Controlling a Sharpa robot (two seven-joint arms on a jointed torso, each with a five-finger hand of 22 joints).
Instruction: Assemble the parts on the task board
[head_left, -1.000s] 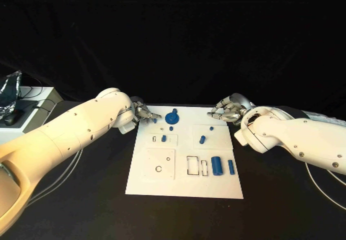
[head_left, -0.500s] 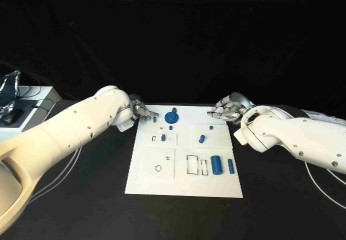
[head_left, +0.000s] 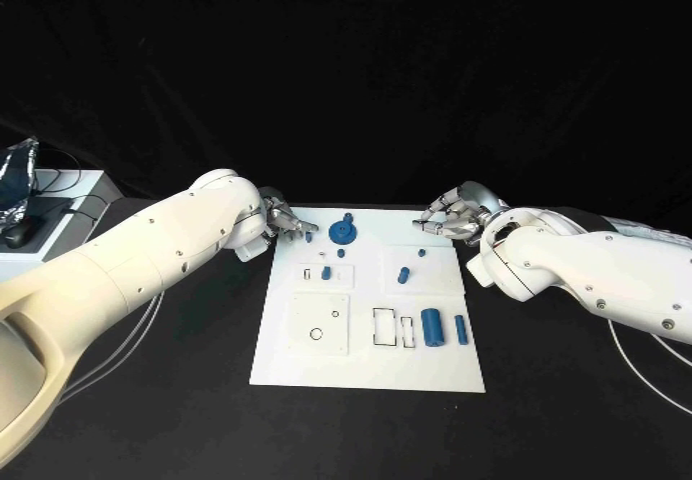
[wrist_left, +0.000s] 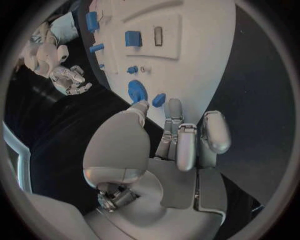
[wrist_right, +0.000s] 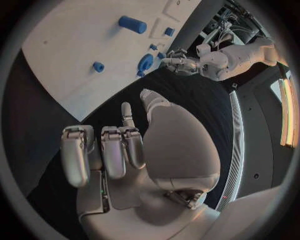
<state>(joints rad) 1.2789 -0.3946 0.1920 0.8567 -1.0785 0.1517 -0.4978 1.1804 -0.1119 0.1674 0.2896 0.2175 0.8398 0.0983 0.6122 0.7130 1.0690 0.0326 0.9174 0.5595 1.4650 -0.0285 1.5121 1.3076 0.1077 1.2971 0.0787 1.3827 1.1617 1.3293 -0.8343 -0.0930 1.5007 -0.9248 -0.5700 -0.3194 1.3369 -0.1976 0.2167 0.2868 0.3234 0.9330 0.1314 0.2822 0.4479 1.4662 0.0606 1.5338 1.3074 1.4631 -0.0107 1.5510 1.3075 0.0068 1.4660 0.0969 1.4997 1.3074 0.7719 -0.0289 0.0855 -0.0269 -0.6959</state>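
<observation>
**Both robot hands stay at the far end of the board, nothing picked up yet**

Over the last second the two arms have stayed essentially still, and the parts have not shifted. Judged from that, the assembly has not really started: both robot hands are waiting rather than grasping.

The task board (head_left: 372, 345) lies in the middle of the desk (head_left: 173, 420), and everything below is placed against it. The left robot hand (head_left: 289, 226) hangs at the board's far left corner, fingers loosely extended toward the board and apart, holding nothing (the left wrist view shows its fingertips (wrist_left: 176, 112) over the board's edge). The right robot hand (head_left: 451, 220) sits at the far right corner, fingers partly curled, also with nothing in it; its wrist view shows bare desk under its palm.

The round blue part (head_left: 343, 234) stands near the board's far edge, but a small blue peg is closer to the left robot hand and probably its target. The large blue cylinder (head_left: 433, 327) and the slimmer blue bar (head_left: 462, 327) lie side by side near the board's right edge. Another small blue peg (head_left: 405, 275) sits toward the board's middle.
</observation>
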